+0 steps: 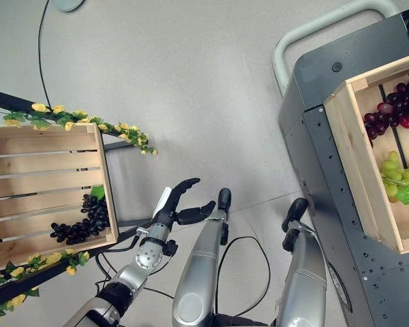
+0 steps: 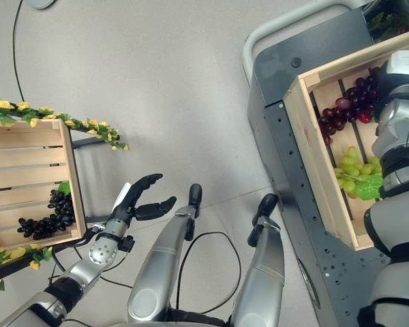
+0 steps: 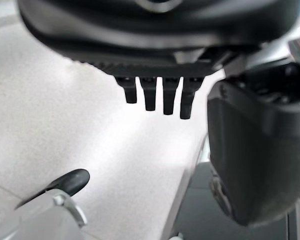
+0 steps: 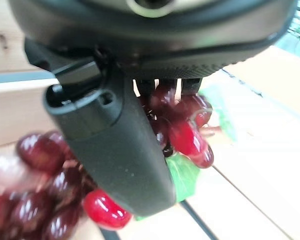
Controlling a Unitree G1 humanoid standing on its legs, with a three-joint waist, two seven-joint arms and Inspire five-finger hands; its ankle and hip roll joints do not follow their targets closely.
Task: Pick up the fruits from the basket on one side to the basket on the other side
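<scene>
Slatted wooden right crate (image 2: 307, 146) held glossy red grapes (image 2: 347, 102) and green grapes (image 2: 354, 172); right hand (image 4: 115, 145) reached in, grip indiscernible. Left hand (image 1: 180, 204) hung spread over floor beside left crate (image 1: 48, 146) with black grapes (image 1: 85, 221).

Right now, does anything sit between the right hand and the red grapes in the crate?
Nothing visible does. The right hand is already down on the red grapes inside the right crate.

**Even daylight, blurred close-ups**

Bright, diffuse overhead light across the pale floor (image 1: 191, 82); soft, faint shadows beneath the left crate (image 1: 48, 191). Wrist views out of focus up close: red grapes (image 4: 185, 135) smeared, glossy highlights, floor glare behind fingertips (image 3: 150, 100).
</scene>
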